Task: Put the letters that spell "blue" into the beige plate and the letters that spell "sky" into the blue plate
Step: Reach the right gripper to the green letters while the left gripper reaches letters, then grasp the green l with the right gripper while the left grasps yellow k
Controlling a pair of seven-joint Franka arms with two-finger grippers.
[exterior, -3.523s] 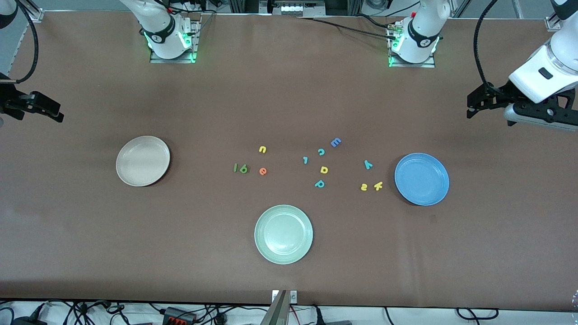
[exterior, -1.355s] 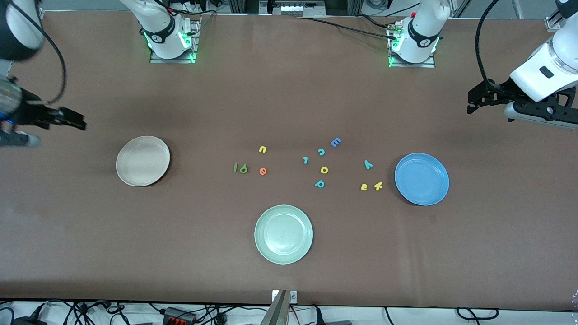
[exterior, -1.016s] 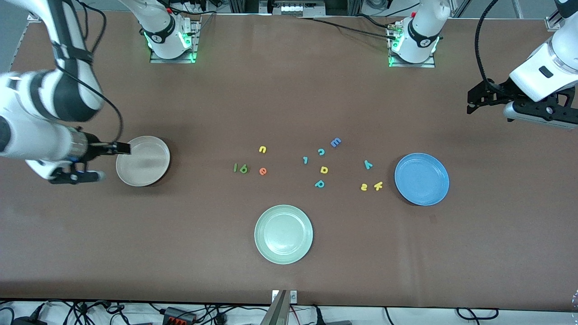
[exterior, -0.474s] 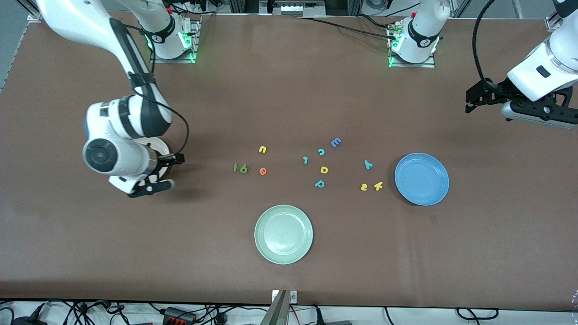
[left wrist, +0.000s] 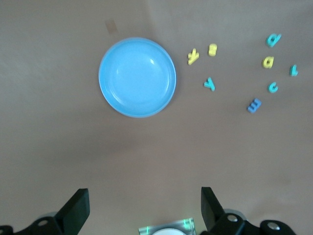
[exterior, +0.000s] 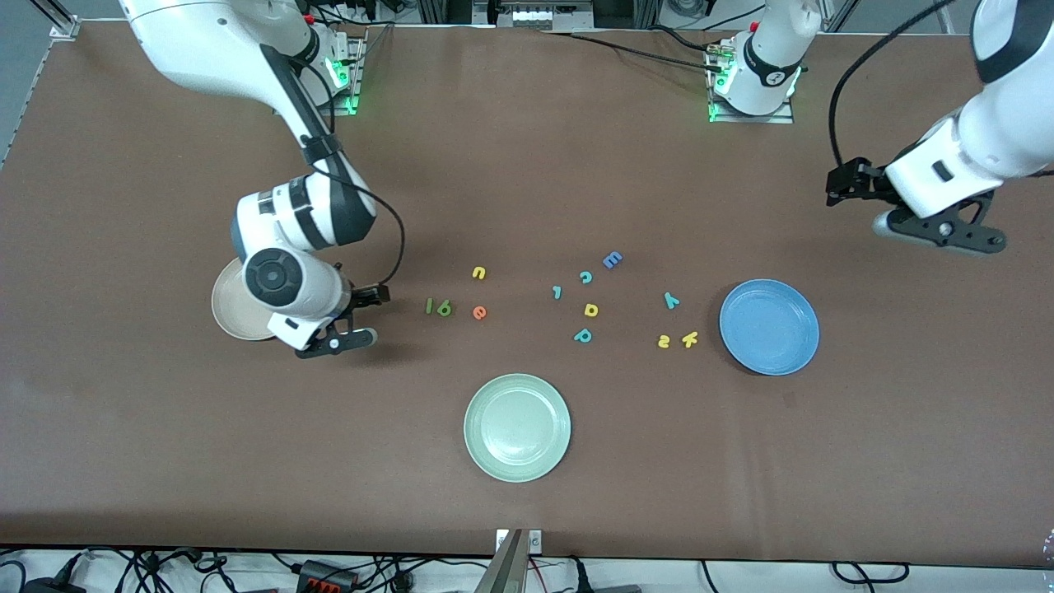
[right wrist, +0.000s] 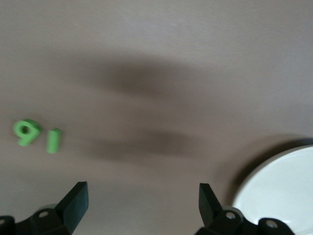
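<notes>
The right gripper [exterior: 366, 315], jaws wide apart and empty, has swung in from the table's edge, crossed the beige plate [exterior: 226, 309] and now hangs just past it, short of the green l [exterior: 429, 306] and dark green b [exterior: 445, 308]. That looks like the opening reach for "blue"; nothing sits in any plate yet.

Taking the pale green plate [exterior: 517, 427] as landmark: the yellow u [exterior: 479, 273] and orange e [exterior: 479, 312] lie farther from the front camera than it. Toward the left arm's end are the yellow s [exterior: 664, 341], yellow k [exterior: 690, 338] and teal y [exterior: 671, 300], beside the blue plate [exterior: 769, 326].

The left gripper [exterior: 852, 183], also open and empty, has edged inward above the bare table.

Count: three plates, twelve letters, seven wanted.
</notes>
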